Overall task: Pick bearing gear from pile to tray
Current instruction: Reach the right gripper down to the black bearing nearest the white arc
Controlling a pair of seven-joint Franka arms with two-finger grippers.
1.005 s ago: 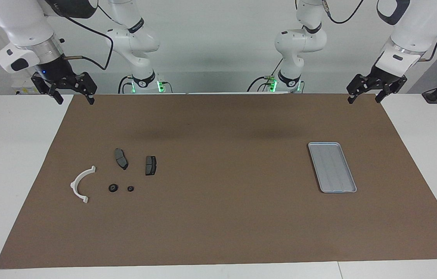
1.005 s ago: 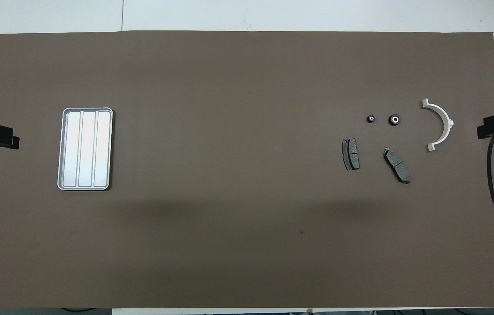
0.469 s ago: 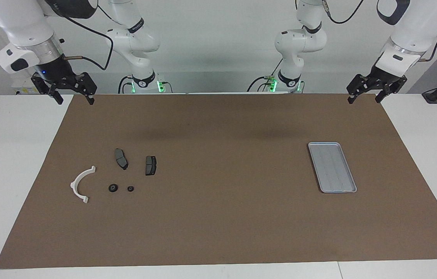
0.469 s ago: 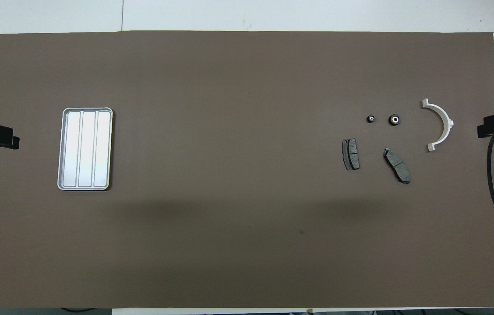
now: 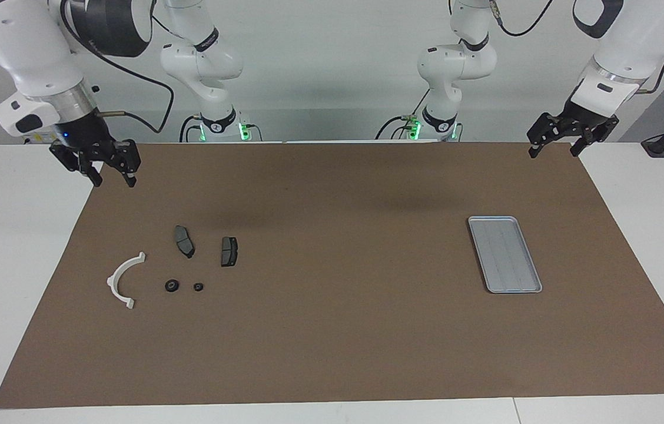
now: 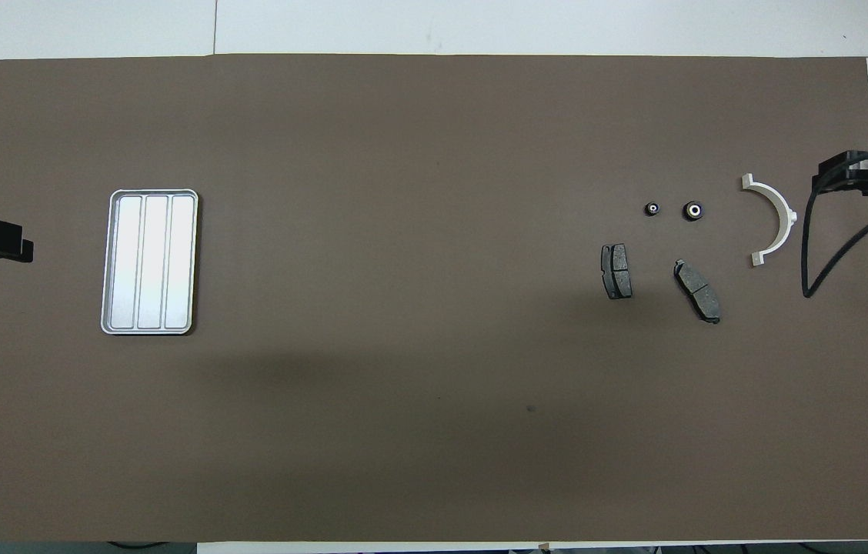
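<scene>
We are seeing the task not yet begun: the tray [image 5: 505, 254] is lying bare at mid-height of the facing view, toward the left arm's end, and nothing from the pile [image 5: 176, 271] is in it. The two black round pieces [image 5: 172, 285], which we are taking to be the bearing gears, are resting side by side on the mat [image 5: 332, 341] at the pile's lower edge in that view, well apart from the tray.

The right gripper [image 5: 113, 175] is hovering over the mat's upper corner above the pile, fingers partly closed and holding nothing. The left gripper [image 5: 554, 151] is waiting at the other upper corner, spread wide and likewise carrying nothing.

So picking, carrying and placing are all remaining. The two pads [image 5: 183, 240] are lying higher in the frame than the round pieces, and the bracket [image 5: 110, 281] is curving just beside the larger one. We are judging the bracket the closest obstacle to a descent.
</scene>
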